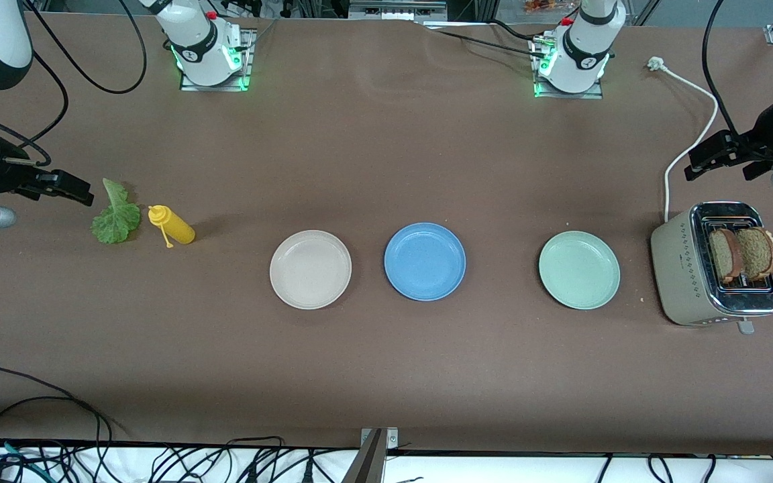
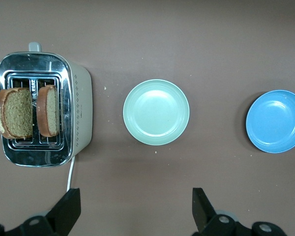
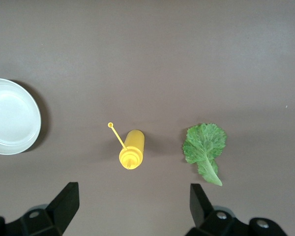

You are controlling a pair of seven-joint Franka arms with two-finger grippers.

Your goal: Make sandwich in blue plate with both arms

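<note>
— Where is the blue plate (image 1: pixel 425 261)?
— Mid-table, bare, between a cream plate (image 1: pixel 311 269) and a mint plate (image 1: pixel 579 270). The two bread slices (image 1: pixel 743 254) stand in the toaster (image 1: pixel 715 273) at the left arm's end; the lettuce leaf (image 1: pixel 117 215) lies beside a yellow bottle (image 1: pixel 172 225) at the right arm's end.
— And the pincers?
— The left gripper (image 1: pixel 720 155) hangs above the table just by the toaster, fingers (image 2: pixel 69 209) spread wide, holding nothing. The right gripper (image 1: pixel 58 186) hangs next to the leaf, fingers (image 3: pixel 68 199) equally spread, empty.
— The surface?
— Brown tabletop (image 1: pixel 386 376), cables along its edge.
</note>
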